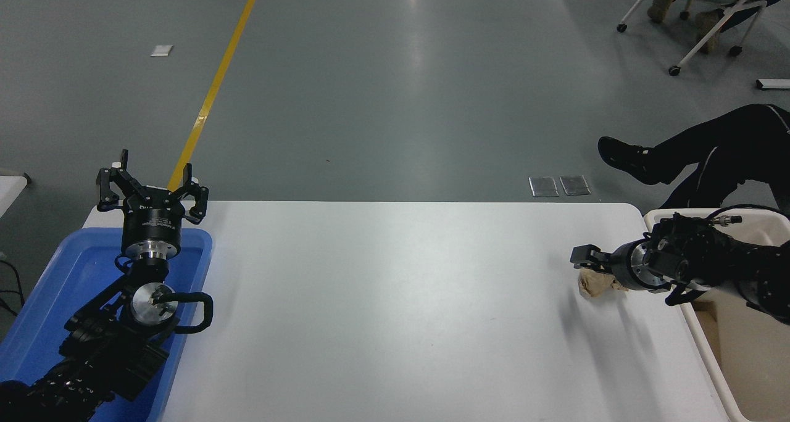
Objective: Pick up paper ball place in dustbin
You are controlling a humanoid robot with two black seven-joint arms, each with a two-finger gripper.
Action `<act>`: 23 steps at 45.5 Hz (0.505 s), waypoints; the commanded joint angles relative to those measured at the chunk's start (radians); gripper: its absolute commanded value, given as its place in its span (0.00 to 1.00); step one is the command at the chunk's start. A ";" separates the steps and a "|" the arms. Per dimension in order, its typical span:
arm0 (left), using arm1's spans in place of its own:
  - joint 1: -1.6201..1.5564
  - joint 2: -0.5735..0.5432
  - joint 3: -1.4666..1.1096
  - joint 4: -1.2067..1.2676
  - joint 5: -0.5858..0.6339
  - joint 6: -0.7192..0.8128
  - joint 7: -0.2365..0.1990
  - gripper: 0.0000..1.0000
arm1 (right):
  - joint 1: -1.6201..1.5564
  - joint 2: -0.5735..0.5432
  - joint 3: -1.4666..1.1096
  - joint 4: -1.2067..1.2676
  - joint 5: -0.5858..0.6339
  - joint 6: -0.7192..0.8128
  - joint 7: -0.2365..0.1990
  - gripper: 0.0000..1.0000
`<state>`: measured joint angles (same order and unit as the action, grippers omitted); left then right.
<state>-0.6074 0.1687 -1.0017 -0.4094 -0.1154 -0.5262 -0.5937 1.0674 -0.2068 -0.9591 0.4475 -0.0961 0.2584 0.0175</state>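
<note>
Overhead, right pincer [583, 256], grip unclear, covers paper ball [594, 284] on white table [395, 311]; grey floor [382, 89] beyond.

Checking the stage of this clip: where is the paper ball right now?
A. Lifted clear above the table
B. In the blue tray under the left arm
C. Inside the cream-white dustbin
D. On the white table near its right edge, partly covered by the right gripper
D. The paper ball lies on the table beside the dustbin, with the right gripper over its top.
</note>
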 commanded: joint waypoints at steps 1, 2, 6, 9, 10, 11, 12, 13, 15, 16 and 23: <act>0.000 0.000 0.000 0.001 -0.001 0.000 0.000 0.99 | -0.046 0.047 0.000 -0.092 -0.028 -0.002 -0.050 0.94; 0.000 0.000 0.000 0.000 -0.001 0.000 -0.002 0.99 | -0.049 0.050 0.000 -0.096 -0.034 -0.002 -0.053 0.94; 0.000 0.000 0.000 0.001 -0.001 0.000 -0.002 0.99 | -0.063 0.066 0.000 -0.124 -0.059 -0.002 -0.062 0.89; 0.000 0.000 0.000 0.001 -0.001 0.000 -0.002 0.99 | -0.078 0.078 -0.003 -0.144 -0.071 -0.002 -0.071 0.84; 0.000 0.000 0.000 0.001 -0.001 0.000 -0.002 0.99 | -0.083 0.081 -0.004 -0.147 -0.076 -0.002 -0.074 0.82; 0.000 0.000 0.000 0.001 -0.001 0.000 -0.002 0.99 | -0.087 0.084 -0.006 -0.150 -0.083 -0.002 -0.077 0.78; 0.000 0.000 0.000 0.001 -0.001 0.000 -0.002 0.99 | -0.090 0.086 -0.006 -0.150 -0.093 -0.002 -0.079 0.74; 0.000 0.000 0.000 0.001 -0.001 0.000 -0.002 0.99 | -0.092 0.089 -0.006 -0.151 -0.105 -0.002 -0.083 0.69; 0.000 0.000 0.000 0.001 -0.001 0.000 -0.002 0.99 | -0.096 0.092 -0.006 -0.153 -0.128 -0.002 -0.094 0.52; 0.000 0.000 0.000 0.001 -0.001 0.000 -0.002 0.99 | -0.096 0.092 -0.006 -0.152 -0.137 -0.002 -0.100 0.41; 0.000 0.000 0.000 0.001 -0.001 0.000 -0.002 0.99 | -0.096 0.092 -0.006 -0.162 -0.145 -0.002 -0.116 0.00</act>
<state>-0.6074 0.1687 -1.0017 -0.4083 -0.1165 -0.5262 -0.5953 0.9876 -0.1294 -0.9633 0.3149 -0.1996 0.2564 -0.0667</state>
